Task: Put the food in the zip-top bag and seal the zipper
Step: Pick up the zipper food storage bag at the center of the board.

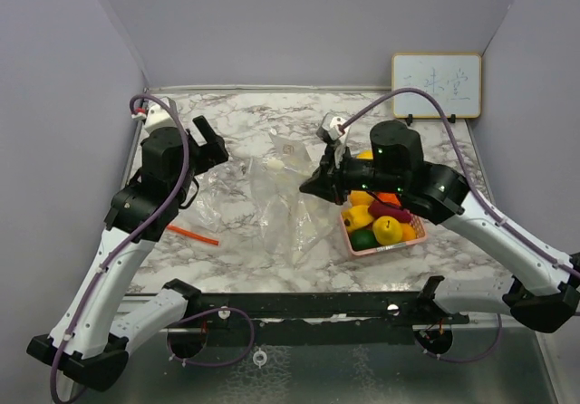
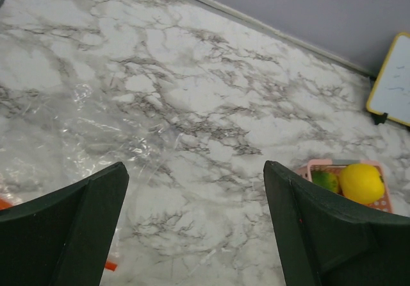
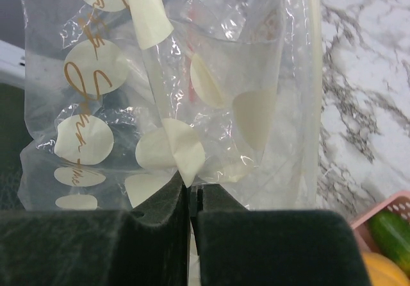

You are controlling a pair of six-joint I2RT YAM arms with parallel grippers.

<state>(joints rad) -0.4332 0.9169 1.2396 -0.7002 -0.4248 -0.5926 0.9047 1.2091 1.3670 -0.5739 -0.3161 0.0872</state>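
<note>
The clear zip-top bag (image 1: 281,196) with cream dots hangs above the middle of the marble table. My right gripper (image 1: 313,183) is shut on the bag's film and holds it lifted; in the right wrist view the bag (image 3: 192,87) hangs in front of my closed fingers (image 3: 160,228). The food (image 1: 381,218), yellow, orange, green and purple toy pieces (image 1: 358,243), sits in a pink basket under my right arm. My left gripper (image 1: 210,143) is open and empty to the left of the bag, its fingers (image 2: 70,228) spread wide over clear film (image 2: 128,151).
An orange strip (image 1: 192,235) lies on the table at the left front. A small whiteboard (image 1: 436,85) stands at the back right. The basket with a yellow and a green fruit (image 2: 362,182) shows at the right of the left wrist view.
</note>
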